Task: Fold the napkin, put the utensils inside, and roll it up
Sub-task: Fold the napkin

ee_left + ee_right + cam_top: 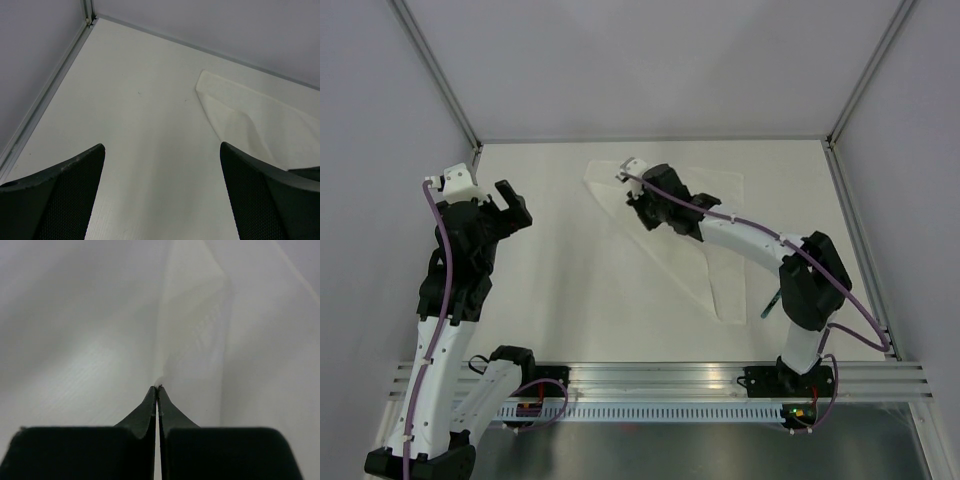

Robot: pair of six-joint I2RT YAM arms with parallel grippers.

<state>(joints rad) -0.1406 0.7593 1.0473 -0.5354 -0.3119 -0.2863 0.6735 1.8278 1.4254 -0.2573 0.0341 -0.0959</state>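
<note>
Toward the far side of the counter (pixel 560 290), the napkin (pixel 715 275) lies only partly folded, a flap still held up by the right tool, its long edge running from the far left corner down to a point near the right arm. The right tool (pixel 633 200) is moving above the napkin's long edge. In the wrist view its fingers are pressed tight together with a wisp of white fabric caught at the very tips, so it looks clamped on the cloth's edge. The left tool (pixel 510 210) hangs wide apart above bare counter, well clear of the napkin and holding nothing.

The grip is the weak spot: so little fabric is pinched that a quick pull could let the corner slip free and spoil the fold. The utensil (pixel 771 303), a thin dark teal stick, lies just off the napkin's near point, right beside the right arm's elbow, so a sweep of that arm may knock it away.

Counted: one napkin, one utensil in view, two tools.
</note>
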